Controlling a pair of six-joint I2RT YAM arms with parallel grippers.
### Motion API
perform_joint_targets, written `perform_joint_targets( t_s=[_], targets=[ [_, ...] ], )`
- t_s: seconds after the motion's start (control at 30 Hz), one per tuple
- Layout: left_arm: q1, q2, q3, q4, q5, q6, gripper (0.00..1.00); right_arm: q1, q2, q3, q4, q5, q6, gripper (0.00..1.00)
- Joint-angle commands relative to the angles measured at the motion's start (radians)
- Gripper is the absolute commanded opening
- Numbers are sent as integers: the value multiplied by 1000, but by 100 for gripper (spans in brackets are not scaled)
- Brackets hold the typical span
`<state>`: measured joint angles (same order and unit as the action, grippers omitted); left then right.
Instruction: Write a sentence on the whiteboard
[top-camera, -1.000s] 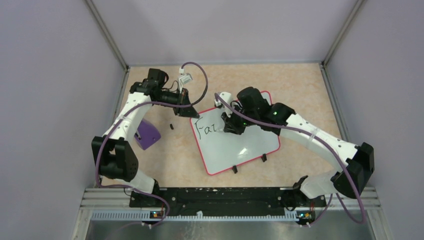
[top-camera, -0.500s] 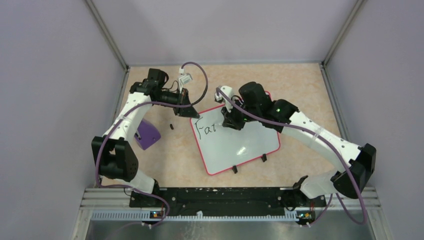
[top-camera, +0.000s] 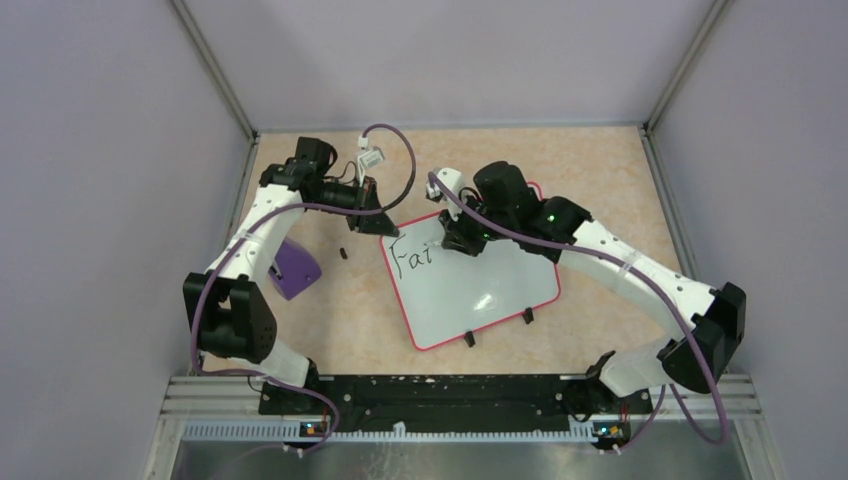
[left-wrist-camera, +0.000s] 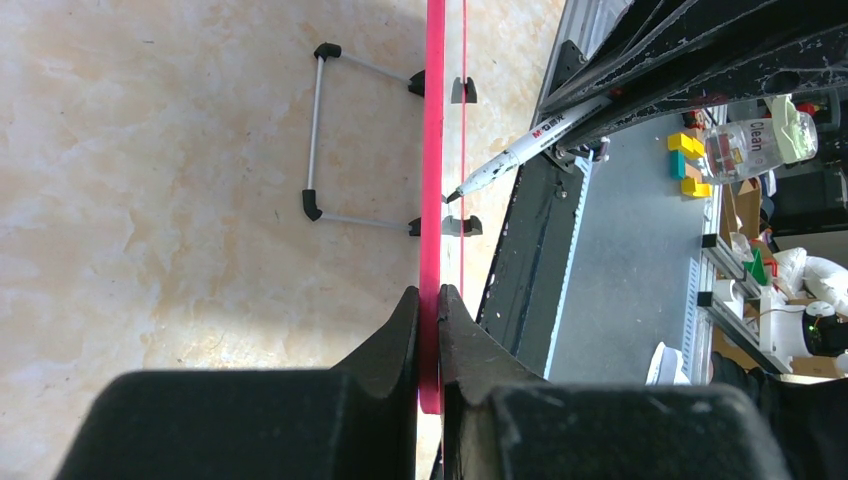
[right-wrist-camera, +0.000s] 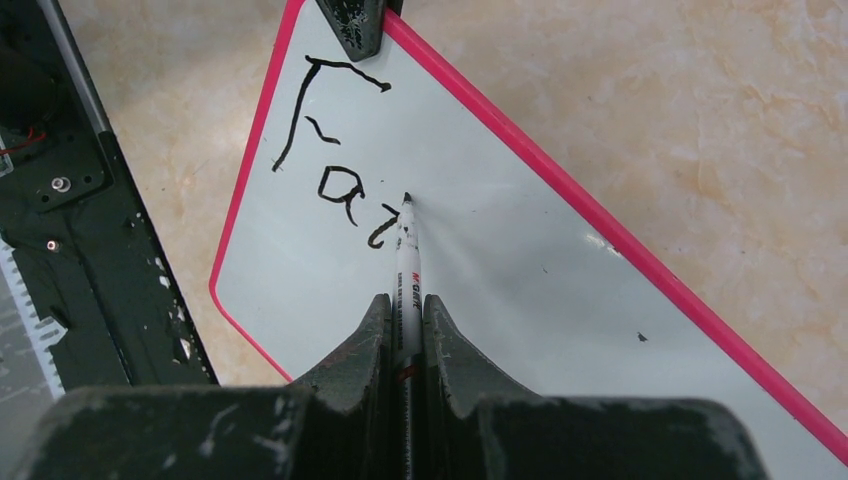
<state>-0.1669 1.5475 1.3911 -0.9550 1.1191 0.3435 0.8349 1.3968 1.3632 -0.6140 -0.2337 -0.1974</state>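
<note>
Reaching in from its base at the near right, the right arm bends at the elbow and stretches leftward over the flat, glossy white whiteboard with the thin red-pink rim (top-camera: 480, 300), wrist pitched down. The right gripper (right-wrist-camera: 407, 318) is clenched on a slim white marker pen (right-wrist-camera: 407, 262). The pen's dark tip touches the white face just right of the black handwritten lettering (right-wrist-camera: 335, 185), which reads roughly "Fai".

The left arm rises from the near left, runs along the left side of the beige marbled tabletop (top-camera: 600, 180) and folds rightward at the far end. The left gripper (left-wrist-camera: 430, 305) is pinched on the board's rim at its far left corner, and its wrist view shows the board edge-on between the fingers.

The board sits askew to the table's edges, with small black feet (top-camera: 468, 338) on its near edge. A purple block (top-camera: 293, 268) sits beside the left arm, well apart from the board, and a small black item (top-camera: 343, 253) lies between them
</note>
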Motion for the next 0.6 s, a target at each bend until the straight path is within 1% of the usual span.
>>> perform_joint_targets(
  t_s=[0.0, 0.27, 0.57],
  targets=[
    [-2, -15, -5, 1, 18, 23, 0, -3, 3, 6, 31, 31, 2, 0],
    [-2, -9, -7, 3, 17, 22, 0, -3, -20, -19, 7, 28, -7, 0],
    [-2, -6, -2, 5, 18, 19, 0, -3, -57, 11, -10, -15, 1, 0]
  ],
)
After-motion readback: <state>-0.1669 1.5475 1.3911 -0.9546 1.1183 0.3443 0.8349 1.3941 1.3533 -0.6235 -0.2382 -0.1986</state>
